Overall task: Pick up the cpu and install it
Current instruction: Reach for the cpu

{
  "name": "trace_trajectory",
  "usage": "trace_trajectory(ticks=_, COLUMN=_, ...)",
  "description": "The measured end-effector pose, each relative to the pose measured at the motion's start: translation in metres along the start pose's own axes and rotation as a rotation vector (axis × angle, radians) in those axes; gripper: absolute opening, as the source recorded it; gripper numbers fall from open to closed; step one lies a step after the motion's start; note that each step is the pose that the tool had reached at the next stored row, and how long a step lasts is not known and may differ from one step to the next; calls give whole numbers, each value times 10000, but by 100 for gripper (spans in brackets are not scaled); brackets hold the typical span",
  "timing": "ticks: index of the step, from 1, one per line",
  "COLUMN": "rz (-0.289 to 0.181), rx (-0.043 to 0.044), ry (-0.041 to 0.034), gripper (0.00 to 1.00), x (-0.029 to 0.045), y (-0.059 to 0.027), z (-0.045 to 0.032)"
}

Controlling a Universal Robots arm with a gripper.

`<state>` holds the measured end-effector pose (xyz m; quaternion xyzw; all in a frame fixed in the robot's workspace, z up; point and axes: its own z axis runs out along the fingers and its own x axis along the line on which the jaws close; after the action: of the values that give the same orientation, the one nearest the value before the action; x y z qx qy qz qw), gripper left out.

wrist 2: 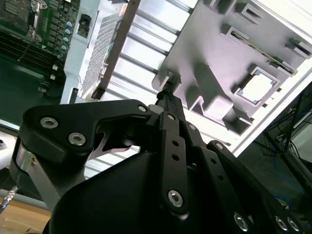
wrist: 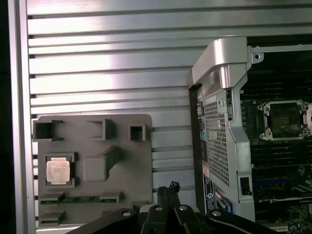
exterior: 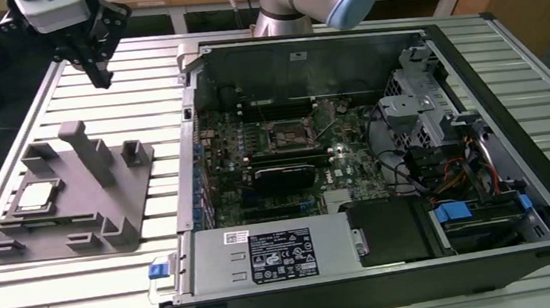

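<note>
One cpu (exterior: pixel 37 196) lies flat, silvery plate up, in a square recess of the grey fixture block (exterior: pixel 63 236), at the block's end toward the exterior view's left. Nothing touches it. The first wrist view looks straight down on the cpu (wrist: pixel 58 170), a pale square inside a dark rim, and the second wrist view catches the cpu (wrist 2: pixel 257 87) past the block's upright posts.

The gripper (exterior: pixel 102 81) hangs above the slatted metal table (exterior: pixel 148 68), well apart from the cpu. From the gripper, the chip sits below and a little toward the exterior view's left, across most of the block. The black fingers are pressed together at the tips with nothing between them, as both wrist views show.

Off the gripper's other side, toward the exterior view's right, stands the open computer case (exterior: pixel 189 117), just beside the block. Inside it lies the green motherboard (exterior: pixel 254 148) with its black square socket frame (exterior: pixel 288 133), far from the gripper.
</note>
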<state>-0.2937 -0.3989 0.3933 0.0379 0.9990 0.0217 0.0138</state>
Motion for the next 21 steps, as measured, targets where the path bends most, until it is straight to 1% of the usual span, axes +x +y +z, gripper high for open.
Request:
trace_trajectory(ticks=10, rz=0, rx=-1, ry=-6, gripper=11, x=214, y=-16, z=-6)
trace_trajectory(ticks=21, rz=0, rx=0, ry=-8, gripper=11, x=495, y=-38, z=-5)
